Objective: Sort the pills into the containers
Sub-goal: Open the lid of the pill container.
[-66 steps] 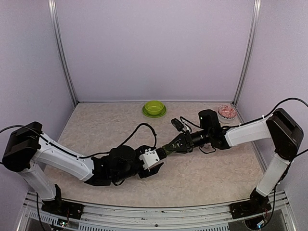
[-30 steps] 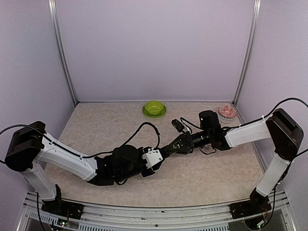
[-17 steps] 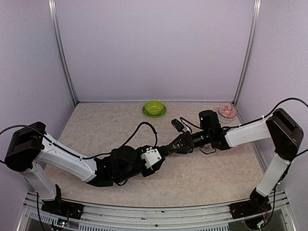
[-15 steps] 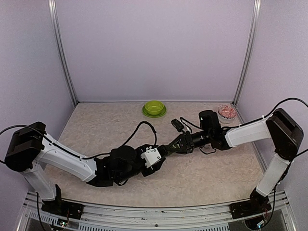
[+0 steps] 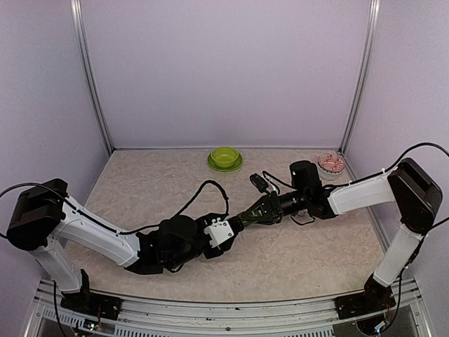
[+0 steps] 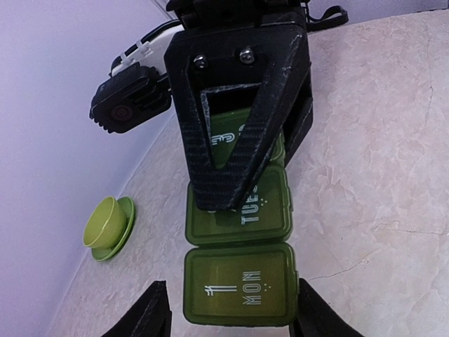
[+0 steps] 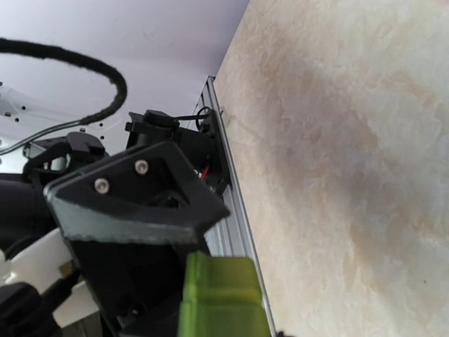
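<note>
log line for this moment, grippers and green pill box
left gripper: open, fingers flanking MON end | right gripper: shut on green rectangular plastic pill box | lids in view: closed

Left wrist view, green pill box (image 6: 238, 260), pale lettering on lids:
- near lid (image 6: 240, 286): "MON" in capitals, small mark like two upright strokes beside it, meaning unclear.
- middle lid (image 6: 270, 207): "TUES", running at a slant, part of lid covered.
- far lid (image 6: 235, 135): only fragments of pale letters show through a gap, one perhaps "E"; word not readable.

Top view: box too small, nothing legible. Right wrist view: no lettering readable.
</note>
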`<state>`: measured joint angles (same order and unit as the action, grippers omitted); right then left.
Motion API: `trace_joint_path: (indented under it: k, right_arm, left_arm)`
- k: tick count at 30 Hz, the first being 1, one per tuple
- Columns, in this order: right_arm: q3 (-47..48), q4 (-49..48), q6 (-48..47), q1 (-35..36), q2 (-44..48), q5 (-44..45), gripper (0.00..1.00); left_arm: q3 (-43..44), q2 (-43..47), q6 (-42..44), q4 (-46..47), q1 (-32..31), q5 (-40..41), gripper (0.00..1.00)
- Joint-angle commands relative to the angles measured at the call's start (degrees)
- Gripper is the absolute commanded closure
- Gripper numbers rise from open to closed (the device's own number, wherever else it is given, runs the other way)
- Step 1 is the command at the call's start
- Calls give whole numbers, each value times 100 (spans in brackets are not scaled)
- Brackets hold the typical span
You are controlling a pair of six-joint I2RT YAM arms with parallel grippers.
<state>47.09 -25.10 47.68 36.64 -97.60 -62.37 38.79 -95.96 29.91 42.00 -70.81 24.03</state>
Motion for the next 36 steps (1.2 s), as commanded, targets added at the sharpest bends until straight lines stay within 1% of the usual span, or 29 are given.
trace_joint_path:
  k: [1,11,15,18,20,22,23,24,25,26,27,28,30,32,36]
  right_arm:
    - [68,19,-7,36,126,-34,90]
    - [37,57,-35,36,118,-22,90]
    - [36,68,-54,36,97,-36,90]
    - [37,50,-51,36,63,-38,90]
    - [44,39,-43,36,49,-59,90]
    - [51,26,-40,37,40,-62,90]
    - [54,23,-40,36,37,-69,90]
    - [55,15,-40,36,39,-68,90]
    - [48,6,-33,36,39,-73,90]
    - [46,-1,-31,36,40,-75,90]
    - [40,1,-37,36,40,-73,90]
    - [42,0,-32,36,40,-68,90]
    - [29,-27,-20,36,44,-69,90]
    - [24,-30,-12,35,48,-67,90]
    - [24,-32,4,35,61,-66,90]
  left_arm:
    - [3,44,183,93,-23,27,45]
    - [125,-115,411,101,-22,-45,53]
    - [119,-114,373,128,-42,-102,58]
    - [116,-128,394,170,-47,-98,66]
    - [116,-112,369,164,-52,-159,76]
    - [112,-86,329,185,-51,-191,82]
    - [105,-55,297,199,-49,-204,83]
    - [91,-42,265,229,-53,-195,81]
    - [79,-25,233,264,-56,-166,76]
    - [66,-10,217,302,-55,-134,67]
    - [53,-6,209,364,-54,-95,59]
    - [43,-9,194,406,-55,-55,54]
    - [39,-8,182,438,-56,-13,45]
    - [48,-22,176,451,-51,-10,41]
    - [142,-103,199,266,-56,-64,41]
